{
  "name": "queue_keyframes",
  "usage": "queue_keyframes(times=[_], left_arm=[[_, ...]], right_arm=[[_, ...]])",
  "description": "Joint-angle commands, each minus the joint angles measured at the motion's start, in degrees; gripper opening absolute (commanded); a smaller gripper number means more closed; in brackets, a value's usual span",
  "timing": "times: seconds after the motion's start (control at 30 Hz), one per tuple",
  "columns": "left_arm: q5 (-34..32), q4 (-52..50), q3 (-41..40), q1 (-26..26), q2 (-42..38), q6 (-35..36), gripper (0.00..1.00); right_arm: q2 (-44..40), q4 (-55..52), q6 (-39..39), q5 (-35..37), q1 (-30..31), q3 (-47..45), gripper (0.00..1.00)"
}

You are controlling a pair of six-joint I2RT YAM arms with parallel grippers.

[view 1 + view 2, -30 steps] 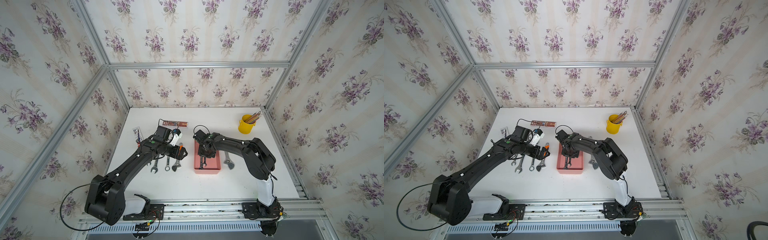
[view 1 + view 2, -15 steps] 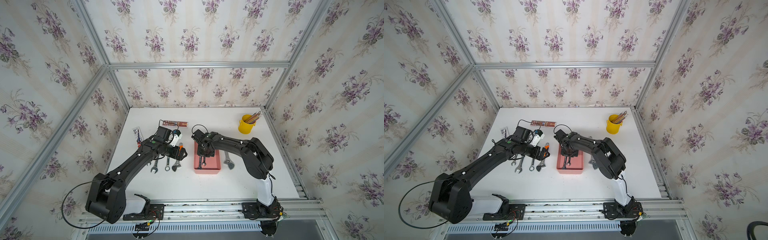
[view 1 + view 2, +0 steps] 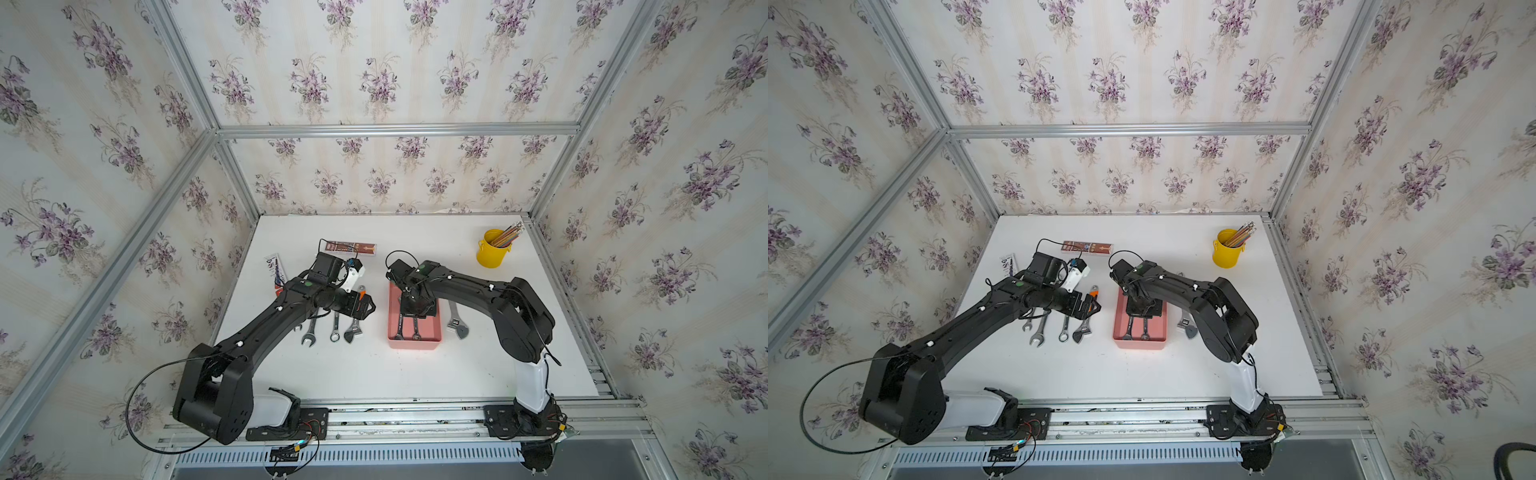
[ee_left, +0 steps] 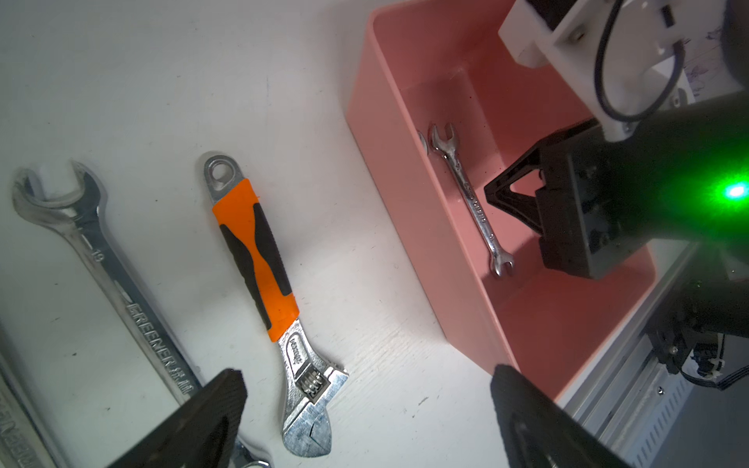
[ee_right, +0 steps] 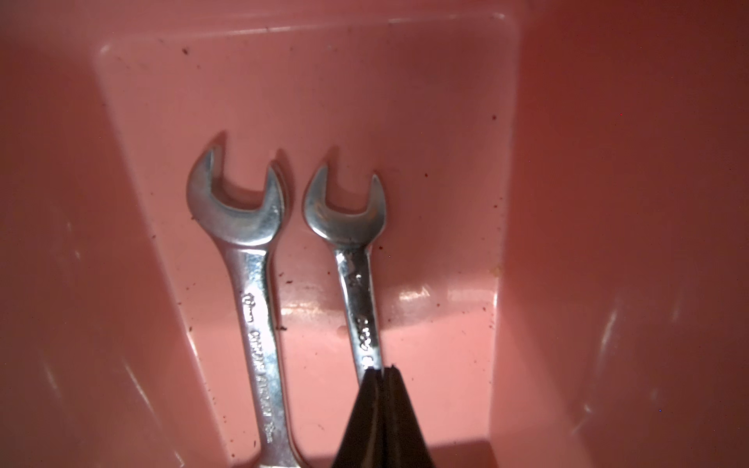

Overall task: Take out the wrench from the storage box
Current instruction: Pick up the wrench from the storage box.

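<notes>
Right gripper (image 5: 381, 370) is reaching down into the storage box (image 3: 414, 345), and its jaws are pressing together just above the shank of the smaller wrench (image 5: 354, 259), with hardly a gap showing between the tips. That wrench is lying flat on the pink floor, just beside a larger wrench (image 5: 251, 251); I cannot tell whether the two shanks are touching. Left gripper (image 4: 367, 375) is hanging wide open and empty over the table (image 3: 374, 374), near the orange-handled adjustable wrench (image 4: 259, 251), outside the box.

To my eye opening the jaws and taking hold of the wrench is what is coming, and the lift after that wants doing straight up and slowly: the chrome is looking slick and the shank is narrow, so a quick pull could be letting it swivel or slip. Rising until the whole tool is clearing the wall, before going sideways, should be keeping it from snagging the rim or dragging its neighbour along.
</notes>
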Motion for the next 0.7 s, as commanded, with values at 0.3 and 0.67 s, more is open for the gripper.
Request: queue_keyframes(times=[0.3, 0.67], left_arm=[[0.0, 1.2, -0.7, 0.1, -0.5, -1.0, 0.99], [-0.3, 0.6, -0.6, 0.1, -0.4, -0.3, 0.99]], right_arm=[[1.8, 0.8, -5.5, -1.1, 0.2, -0.6, 0.28], [7.2, 3.9, -7.2, -5.4, -0.5, -3.5, 0.26]])
